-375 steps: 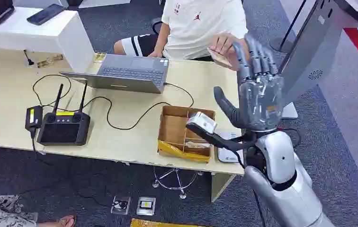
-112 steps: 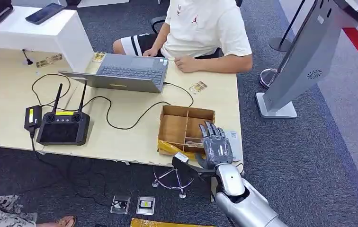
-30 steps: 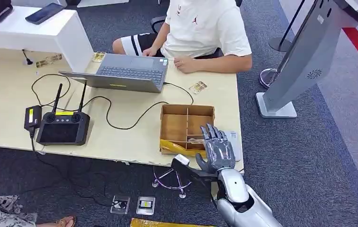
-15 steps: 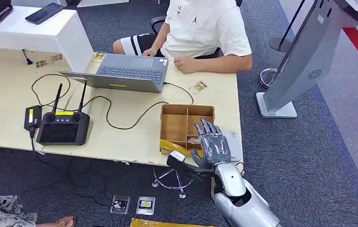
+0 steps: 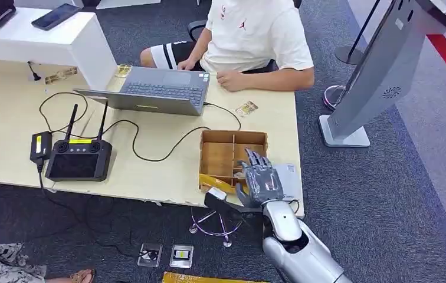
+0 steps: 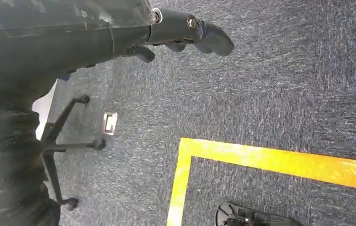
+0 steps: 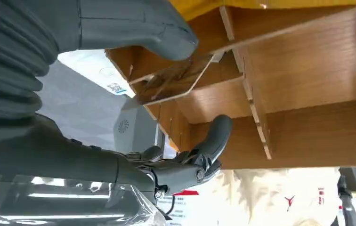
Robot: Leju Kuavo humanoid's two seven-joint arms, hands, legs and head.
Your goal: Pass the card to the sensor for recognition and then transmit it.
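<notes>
A shallow wooden tray with thin dividers is sitting near the front right corner of a pale, smooth desk. In the right wrist view its brown wood-grain walls and slotted partitions are showing clearly. A thin, flat card with a printed brown pattern is lying tilted in one of the near compartments, one edge propped up against a partition, the thick grey thumb just above it. A second small card is lying flat on the desk beside a grey laptop, close to the forearm of a person in a white shirt sitting behind the desk. A black controller with two upright antennas is resting towards the left, with thin black cables looping across the desk. A slanted grey kiosk stand is standing on the dark speckled carpet to the right.

Compared with half a second ago, the right hand is sitting slightly further left and further in over the tray's near right compartments; a second ago it was back at the tray's front edge.

The right hand is holding its fingers partly bent over the tray and is gripping nothing; whether the thumb is touching the card I cannot tell. The left hand is hanging over the carpet with its fingers loosely curled and nothing in them.
</notes>
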